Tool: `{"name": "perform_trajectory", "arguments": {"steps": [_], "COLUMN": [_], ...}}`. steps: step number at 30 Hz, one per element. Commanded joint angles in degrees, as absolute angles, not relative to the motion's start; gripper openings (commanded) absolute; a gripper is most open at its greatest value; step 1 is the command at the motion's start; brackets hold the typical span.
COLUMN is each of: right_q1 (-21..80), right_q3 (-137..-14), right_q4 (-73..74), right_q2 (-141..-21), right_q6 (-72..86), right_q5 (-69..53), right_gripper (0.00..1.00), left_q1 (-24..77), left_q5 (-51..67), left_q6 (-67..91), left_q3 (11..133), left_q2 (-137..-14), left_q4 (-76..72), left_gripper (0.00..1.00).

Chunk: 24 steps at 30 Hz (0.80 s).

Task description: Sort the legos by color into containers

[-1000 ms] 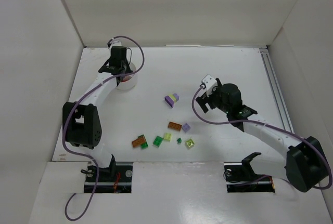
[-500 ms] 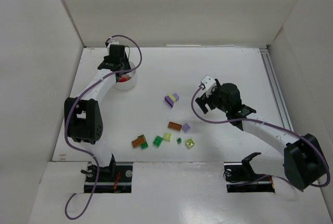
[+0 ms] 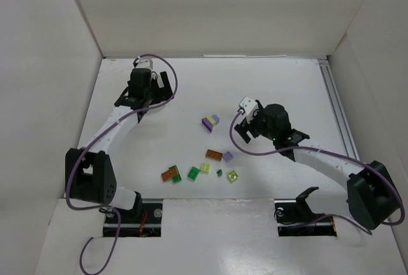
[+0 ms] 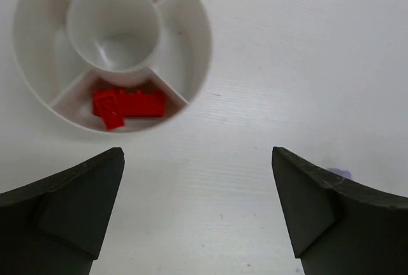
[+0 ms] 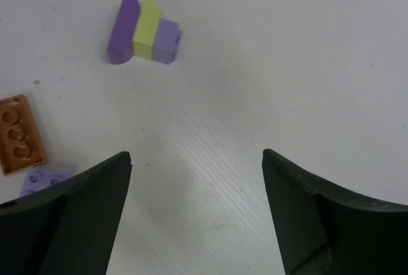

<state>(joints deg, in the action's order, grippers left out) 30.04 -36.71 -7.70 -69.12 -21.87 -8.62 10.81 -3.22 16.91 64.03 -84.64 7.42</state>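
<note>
In the left wrist view the round white dish (image 4: 201, 45) shows wedge compartments around a centre cup. Red legos (image 4: 127, 104) lie in its near wedge. My left gripper (image 4: 197, 160) hangs open and empty just short of the dish. From above, the left gripper (image 3: 145, 95) covers the dish. My right gripper (image 5: 196, 157) is open and empty, a little short of a purple, yellow-green and lilac block (image 5: 145, 29). An orange lego (image 5: 19, 134) and a lilac lego (image 5: 44, 176) lie to its left. From above, the right gripper (image 3: 247, 125) is right of that block (image 3: 210, 122).
Loose legos lie near the front of the table: an orange one (image 3: 169, 173), a green one (image 3: 193, 173), a yellow-green one (image 3: 205, 167), a tiny dark green one (image 3: 218, 173) and a translucent yellow-green one (image 3: 233, 176). White walls enclose the table.
My left gripper has opened above the dish and pulled back from it; the red legos now lie in the dish. The right gripper has edged left toward the purple block.
</note>
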Motion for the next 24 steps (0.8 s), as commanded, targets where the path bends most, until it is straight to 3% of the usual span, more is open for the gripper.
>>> {"name": "perform_trajectory", "arguments": {"steps": [1,11,24], "right_q1": [34.0,46.7,50.1], "right_q3": [-39.2,-41.1,-40.5], "right_q4": [-9.0,0.0,2.3], "right_q2": [-72.1,-78.6,-85.1], "right_q6": [-23.0,-23.3,-15.1], "right_q5": [-9.7,-7.9,0.4], "right_gripper": [0.88,0.86,0.84], "left_q1": [14.5,20.7,21.3], "left_q5": [3.1,0.0,1.8], "left_q6": [19.2,26.2,26.4], "left_q3": [59.0,43.6,43.4], "left_q2": [-78.1,-64.9,-63.6], "left_q4": [2.8,3.9,3.3], "left_gripper": [1.00,1.00,1.00]}}
